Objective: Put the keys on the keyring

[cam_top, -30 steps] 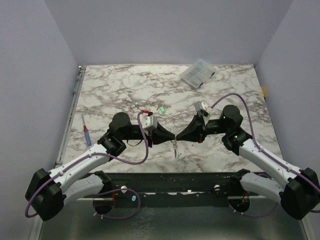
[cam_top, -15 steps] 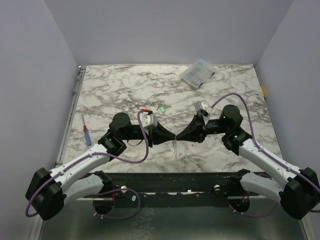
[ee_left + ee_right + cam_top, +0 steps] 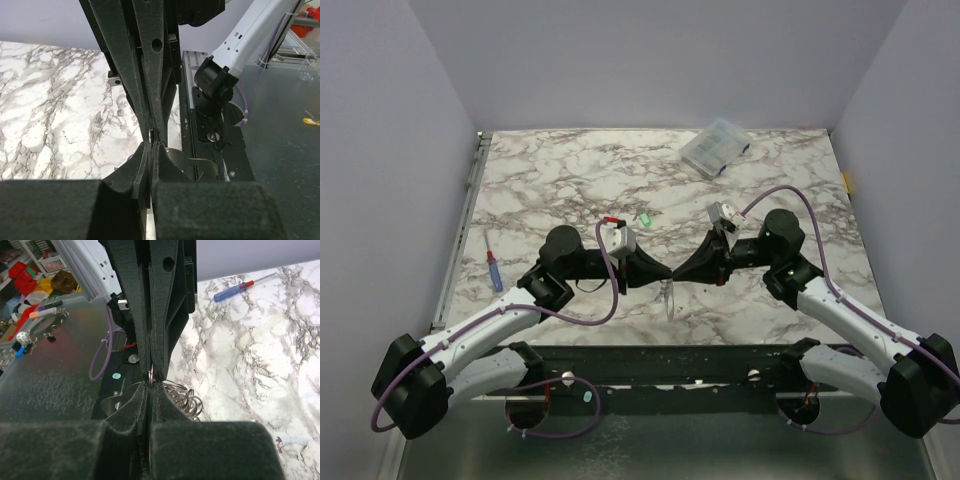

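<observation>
Hanging just under the spot where the two grippers meet is the keyring (image 3: 668,296). It is a thin shiny loop, up in the air over the near middle of the table (image 3: 550,170).

The left gripper (image 3: 658,274) comes in from the left and the right gripper (image 3: 682,273) comes in from the right. Their tips touch nose to nose.

The left wrist camera shows the left gripper (image 3: 151,149) with its jaws pressed tight together. A bent silver band of the keyring (image 3: 192,161) sticks out just to the right of the tips. The other gripper's black fingers come down from the top and meet the tips.

The right wrist camera shows the right gripper (image 3: 148,390) with its jaws squeezed together too. Silver loops of the keyring (image 3: 181,394) bunch up right beside the tips, and a bit of ring sits in the pinch. So both grippers hold the keyring between them.

The green key (image 3: 645,218) lies flat on the table, a little way behind the grippers and not touching them.

A clear plastic box (image 3: 715,148) sits far back near the wall. A screwdriver (image 3: 494,270) with a blue handle lies near the left edge of the table, well away from the keyring.
</observation>
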Controlling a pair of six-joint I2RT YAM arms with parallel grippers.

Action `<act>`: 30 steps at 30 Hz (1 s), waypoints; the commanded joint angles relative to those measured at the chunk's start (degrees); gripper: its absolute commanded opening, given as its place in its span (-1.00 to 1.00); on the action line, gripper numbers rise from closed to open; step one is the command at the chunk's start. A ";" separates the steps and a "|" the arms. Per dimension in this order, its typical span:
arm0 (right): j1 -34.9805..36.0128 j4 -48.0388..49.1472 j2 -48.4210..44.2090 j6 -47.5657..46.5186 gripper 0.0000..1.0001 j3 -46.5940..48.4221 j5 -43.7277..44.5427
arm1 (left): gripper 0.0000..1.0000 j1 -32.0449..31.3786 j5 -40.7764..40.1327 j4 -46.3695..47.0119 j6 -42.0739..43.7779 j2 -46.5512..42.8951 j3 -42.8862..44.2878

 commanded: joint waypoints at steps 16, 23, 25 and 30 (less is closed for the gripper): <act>0.51 -2.27 -9.15 -0.09 0.27 1.56 6.92 | -1.00 -0.11 -12.95 -4.81 4.58 -3.75 -0.30; 0.57 -2.88 -13.33 0.78 0.38 0.58 23.35 | -1.00 -0.10 -16.70 -13.59 9.10 -4.85 1.51; 0.57 -3.57 -13.29 0.75 0.38 0.91 27.60 | -1.00 -0.08 -20.12 -15.52 9.40 -5.50 1.99; 0.56 -8.13 -9.74 1.70 0.44 3.63 42.54 | -1.00 -0.10 -31.70 -17.20 9.08 -7.43 2.26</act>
